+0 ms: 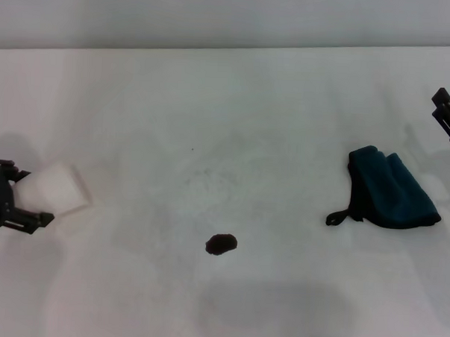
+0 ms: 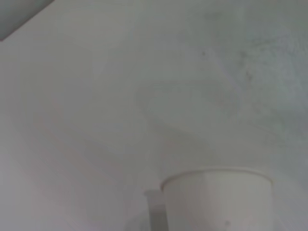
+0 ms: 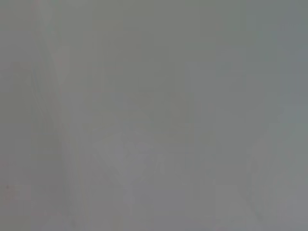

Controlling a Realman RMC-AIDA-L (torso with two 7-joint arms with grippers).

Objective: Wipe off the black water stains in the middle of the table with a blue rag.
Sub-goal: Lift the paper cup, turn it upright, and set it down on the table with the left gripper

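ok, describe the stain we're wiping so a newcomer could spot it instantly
On the wide white matte table, look near the middle, toward the front edge. The small dark brown-black oval blotch lies there alone, apart from the dark teal-blue cloth rag on the right and the white paper cup on the left.

Bright, even overhead light, soft shadows on surface (image 1: pixel 234 124). Head view washed out, slightly hazy. Left wrist view soft, cup (image 2: pixel 216 199) blurry. Right wrist view total grey blur.
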